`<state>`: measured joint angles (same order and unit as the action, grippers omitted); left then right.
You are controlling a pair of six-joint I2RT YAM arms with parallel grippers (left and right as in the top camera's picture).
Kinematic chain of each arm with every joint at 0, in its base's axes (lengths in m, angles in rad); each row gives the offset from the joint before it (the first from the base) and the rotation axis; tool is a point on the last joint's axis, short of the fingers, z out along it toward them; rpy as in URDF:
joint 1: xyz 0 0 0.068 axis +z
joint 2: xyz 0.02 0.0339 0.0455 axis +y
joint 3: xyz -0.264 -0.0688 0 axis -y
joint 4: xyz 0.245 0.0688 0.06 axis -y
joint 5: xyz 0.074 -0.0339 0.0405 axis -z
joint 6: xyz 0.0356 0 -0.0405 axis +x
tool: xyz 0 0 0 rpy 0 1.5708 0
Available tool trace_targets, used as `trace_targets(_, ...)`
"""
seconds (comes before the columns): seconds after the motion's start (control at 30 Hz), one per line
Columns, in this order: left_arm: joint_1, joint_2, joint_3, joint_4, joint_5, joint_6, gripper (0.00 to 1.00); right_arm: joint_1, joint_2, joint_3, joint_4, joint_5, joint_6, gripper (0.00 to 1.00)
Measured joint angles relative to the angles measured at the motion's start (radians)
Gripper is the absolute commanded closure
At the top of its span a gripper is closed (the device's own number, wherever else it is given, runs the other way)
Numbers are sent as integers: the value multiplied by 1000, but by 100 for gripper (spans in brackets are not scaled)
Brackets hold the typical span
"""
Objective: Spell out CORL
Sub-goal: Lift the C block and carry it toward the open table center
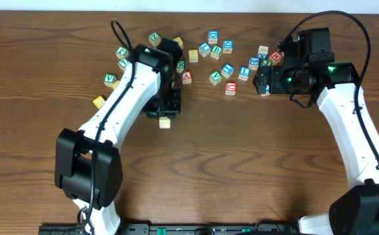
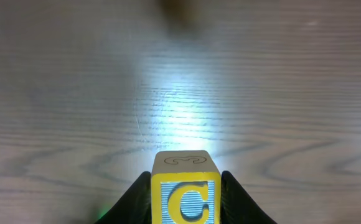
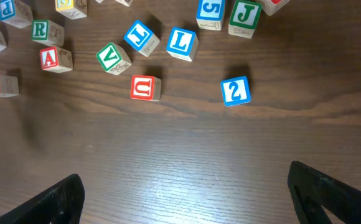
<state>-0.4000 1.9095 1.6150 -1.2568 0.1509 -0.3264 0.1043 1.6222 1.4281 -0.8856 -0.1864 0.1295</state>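
My left gripper (image 2: 183,182) is shut on a yellow C block (image 2: 183,193) with a blue-striped face, low over bare wood. In the overhead view the left gripper (image 1: 163,112) holds that block (image 1: 164,122) in front of the pile. My right gripper (image 3: 183,175) is open and empty above bare table, and it is at the pile's right side in the overhead view (image 1: 263,81). A blue L block (image 3: 181,42) and a green R block (image 3: 42,29) lie in the pile; they also show from overhead, the L (image 1: 244,72) and the R (image 1: 181,65). I cannot make out an O block.
Several other letter and number blocks lie across the back of the table: red A (image 3: 51,58), green V (image 3: 110,57), red U (image 3: 144,87), blue 2 (image 3: 234,91), green J (image 3: 246,12). More blocks sit left of the left arm (image 1: 111,79).
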Motion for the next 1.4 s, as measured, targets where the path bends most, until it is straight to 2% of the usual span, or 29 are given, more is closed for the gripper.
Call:
trace_targets(0.53,-42,0,-241,368,-8,-95,76,0,0,0,4,0,0,1)
trace_targets(0.87,-96,0,-290,549,-178,-161,76,0,0,0,8,0,0,1)
trace_targets(1.4,-96,0,-365,682,-218,-153,76,0,0,0,8,0,0,1)
